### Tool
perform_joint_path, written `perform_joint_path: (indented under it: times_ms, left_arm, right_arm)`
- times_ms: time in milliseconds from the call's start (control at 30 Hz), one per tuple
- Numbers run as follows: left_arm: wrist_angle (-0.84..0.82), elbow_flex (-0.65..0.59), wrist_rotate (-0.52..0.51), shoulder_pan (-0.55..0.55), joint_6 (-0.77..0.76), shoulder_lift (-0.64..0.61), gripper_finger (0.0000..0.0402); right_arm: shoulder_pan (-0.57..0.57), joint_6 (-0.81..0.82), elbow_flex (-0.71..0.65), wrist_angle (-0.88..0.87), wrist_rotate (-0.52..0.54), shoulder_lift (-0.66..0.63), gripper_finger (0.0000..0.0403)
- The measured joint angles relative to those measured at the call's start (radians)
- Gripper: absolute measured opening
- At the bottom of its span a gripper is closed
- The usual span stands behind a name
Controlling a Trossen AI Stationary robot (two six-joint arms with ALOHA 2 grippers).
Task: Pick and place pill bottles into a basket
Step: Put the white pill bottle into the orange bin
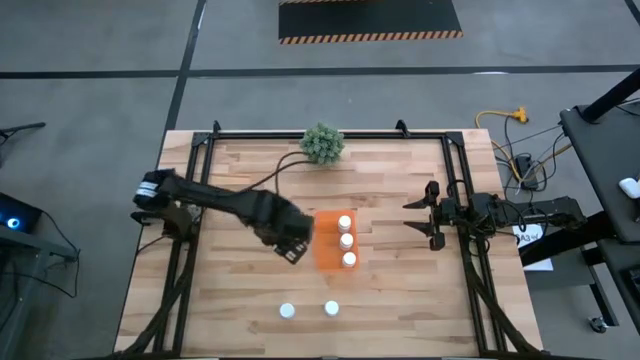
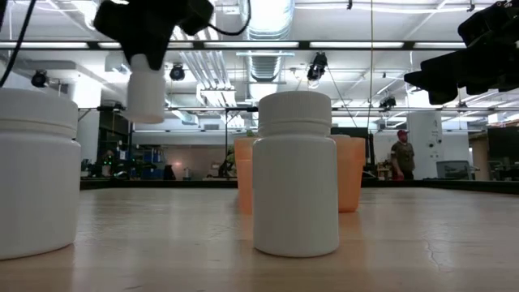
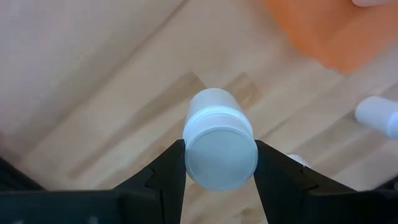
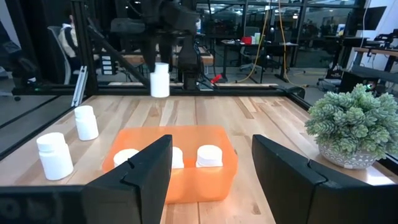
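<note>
Bottle hangs clamped in the left gripper, left of the basket; next, lower it inside. Right gripper waits, fingers apart.

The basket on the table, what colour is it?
The basket is translucent orange; the right wrist view shows it best, with white bottle caps visible inside.

A grey floor is spreading around a wooden table, with a black mat edged in orange-and-black stripes lying beyond it. Yellow and black cables are trailing at one side. Overhead, ducts and strip lights are running across the ceiling. A person in a red cap is standing far back.
</note>
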Motion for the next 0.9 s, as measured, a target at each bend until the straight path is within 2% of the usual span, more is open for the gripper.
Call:
perform_joint_path:
  times_ms: [133, 467, 667, 900]
  left_arm:
    - [-0.057, 0.122, 0.001, 0.041, 0.130, 0.090, 0.0144]
    - [-0.059, 0.376, -0.001, 0.123, 0.380, 0.258, 0.0144]
    - [-0.045, 0.452, -0.001, 0.175, 0.462, 0.316, 0.0144]
    - [-0.039, 0.475, -0.030, 0.225, 0.509, 0.353, 0.0144]
  right_arm:
    - [0.000, 0.000, 0.000, 0.000, 0.000, 0.000, 0.0210]
    - [0.000, 0.001, 0.000, 0.000, 0.000, 0.000, 0.0210]
    - [0.000, 0.001, 0.000, 0.000, 0.000, 0.000, 0.0210]
    - [0.000, 0.001, 0.000, 0.000, 0.000, 0.000, 0.0210]
